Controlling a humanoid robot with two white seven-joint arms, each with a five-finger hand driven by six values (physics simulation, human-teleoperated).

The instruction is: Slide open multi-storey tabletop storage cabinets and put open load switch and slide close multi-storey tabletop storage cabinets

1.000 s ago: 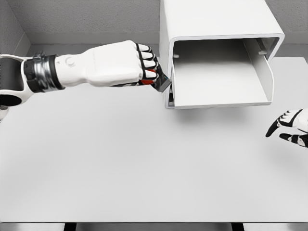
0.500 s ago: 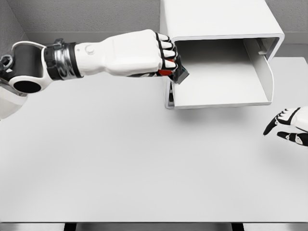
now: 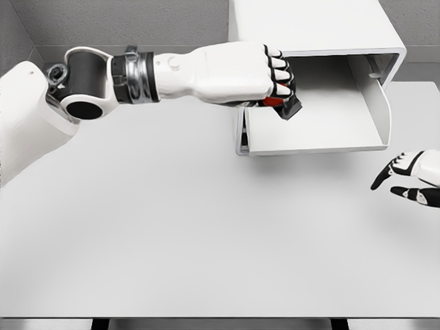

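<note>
step: placing, as I judge | left hand point(image 3: 265, 75) curling tight around small dark load switch with red part point(image 3: 285, 106), hovering over pulled-out white drawer point(image 3: 316, 141) of white tabletop cabinet point(image 3: 302, 27) | right hand point(image 3: 412, 180) resting loose-fingered at right | next: lowering, releasing inside drawer

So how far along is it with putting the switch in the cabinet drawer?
Done: the drawer is slid open. In hand: the left hand grips the load switch above the drawer's left part. Left: release it inside and slide the drawer shut. The right hand rests open at the table's right edge.
</note>
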